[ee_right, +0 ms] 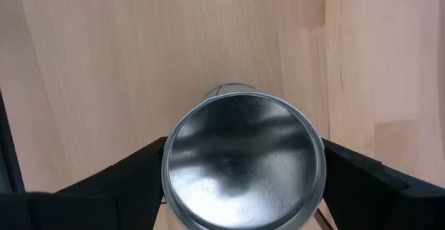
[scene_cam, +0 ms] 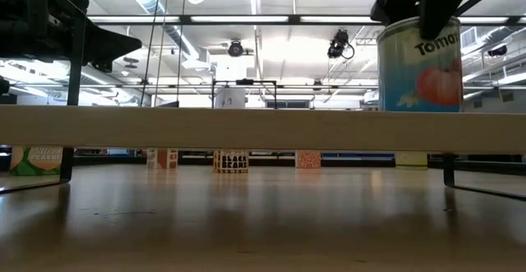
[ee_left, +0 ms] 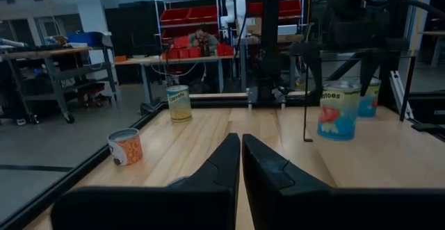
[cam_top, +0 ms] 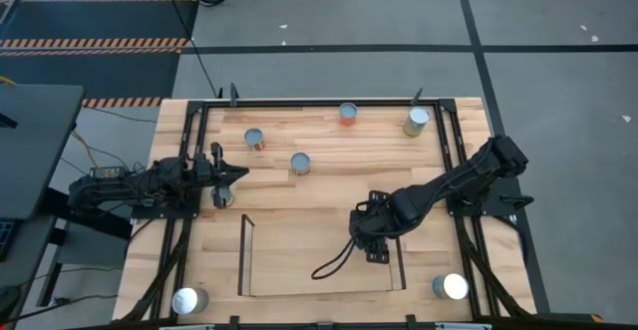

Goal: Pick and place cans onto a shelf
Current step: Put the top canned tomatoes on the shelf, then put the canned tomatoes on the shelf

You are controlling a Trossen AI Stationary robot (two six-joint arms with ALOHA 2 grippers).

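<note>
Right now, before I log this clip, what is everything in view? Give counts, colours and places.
loose cans: seven, silver tops, some with orange or yellowish sides; four toward the table's far side, one at each corner beside the shelf, one under the left gripper.
shelf can: one, silver top, blue label with a tomato; at the shelf's right end.
shelf: one, dark rails, light wood base; middle of the near edge.
table: one, light wood, black frame.
person: one, in the room beyond.
left gripper: shut, empty, left side.
right gripper: opening around the shelf can.
</note>
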